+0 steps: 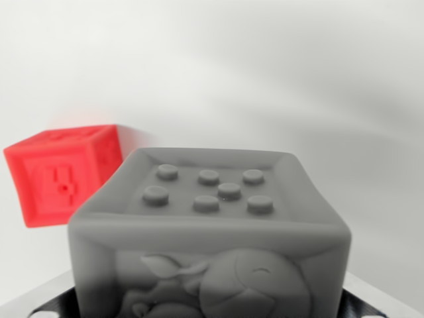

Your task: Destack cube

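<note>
1. A grey cube [211, 232] fills the lower middle of the wrist view, very close to the camera. Its top face shows seven raised studs inside a rim, and its front face carries an animal figure in relief.
2. A red cube [63, 173] sits at about ten o'clock from the grey one, farther off and tilted, with embossed marks on its near face. I cannot tell whether the two touch.
3. The hand's fingers are not clearly visible; only dark and pale edges show at the bottom corners, so I cannot tell if it is open or closed.
4. The grey cube's closeness and centring suggest it sits between the fingers, perhaps held for lifting, though this is a judgement.
5. The pale tabletop [278, 79] behind is blurred, so the height above it is unclear.
</note>
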Tool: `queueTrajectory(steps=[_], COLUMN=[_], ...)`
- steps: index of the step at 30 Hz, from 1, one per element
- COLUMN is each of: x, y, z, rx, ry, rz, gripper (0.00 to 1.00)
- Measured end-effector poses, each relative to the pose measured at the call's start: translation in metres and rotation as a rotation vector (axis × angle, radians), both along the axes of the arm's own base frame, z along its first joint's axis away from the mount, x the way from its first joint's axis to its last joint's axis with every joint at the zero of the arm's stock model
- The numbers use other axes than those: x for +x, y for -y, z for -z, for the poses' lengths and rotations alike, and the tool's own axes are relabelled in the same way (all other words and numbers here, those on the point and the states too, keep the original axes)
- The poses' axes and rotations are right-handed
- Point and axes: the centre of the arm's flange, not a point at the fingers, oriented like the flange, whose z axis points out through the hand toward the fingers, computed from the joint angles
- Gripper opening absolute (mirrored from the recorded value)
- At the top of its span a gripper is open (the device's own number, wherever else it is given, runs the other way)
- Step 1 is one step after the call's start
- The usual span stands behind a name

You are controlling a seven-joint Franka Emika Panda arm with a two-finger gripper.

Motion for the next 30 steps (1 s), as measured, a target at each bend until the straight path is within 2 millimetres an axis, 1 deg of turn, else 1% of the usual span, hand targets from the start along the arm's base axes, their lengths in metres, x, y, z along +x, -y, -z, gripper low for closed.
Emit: queueTrajectory(steps=[30], x=[0.029], y=[0.051], z=[0.006], rx=[0.001], ry=[0.003], rz=[0.095], gripper=[0.0])
